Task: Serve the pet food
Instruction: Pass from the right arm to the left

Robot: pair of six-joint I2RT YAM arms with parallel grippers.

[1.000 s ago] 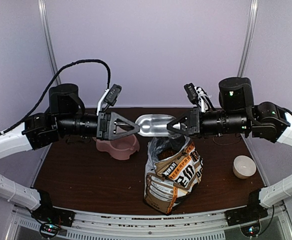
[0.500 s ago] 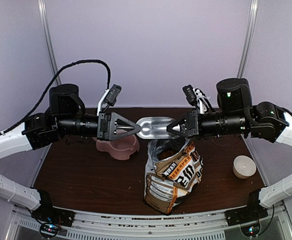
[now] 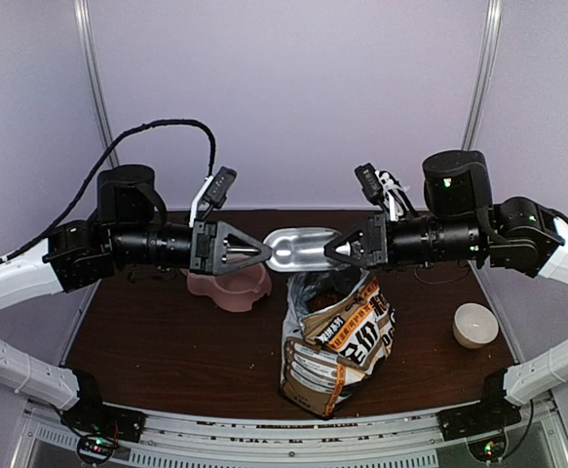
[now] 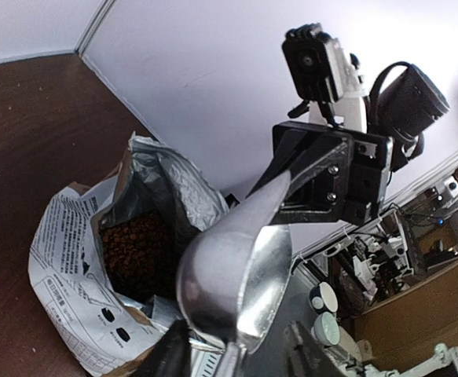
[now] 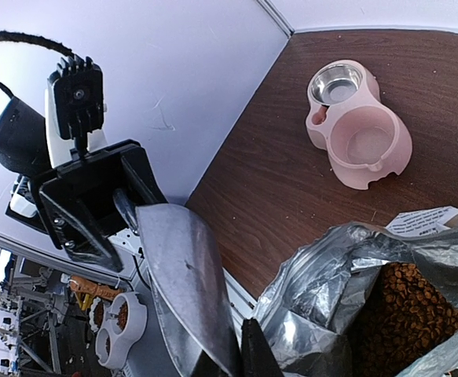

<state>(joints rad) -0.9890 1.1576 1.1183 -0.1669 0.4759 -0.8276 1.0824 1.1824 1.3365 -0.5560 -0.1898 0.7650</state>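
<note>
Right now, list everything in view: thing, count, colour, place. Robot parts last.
table: one, dark brown, under everything
bag: one, white, grey and orange, open, middle of table
kibble: loose mass, reddish-brown, inside bag
scoop: one, shiny metal, in the air above bag
feeder: one, pink with a steel basin, left of middle, toward back of table
bowl: one, white, right side of table
left tool: one, black, around scoop's handle, grip unclear
right tool: one, black, shut on tip of scoop's bowl
</note>
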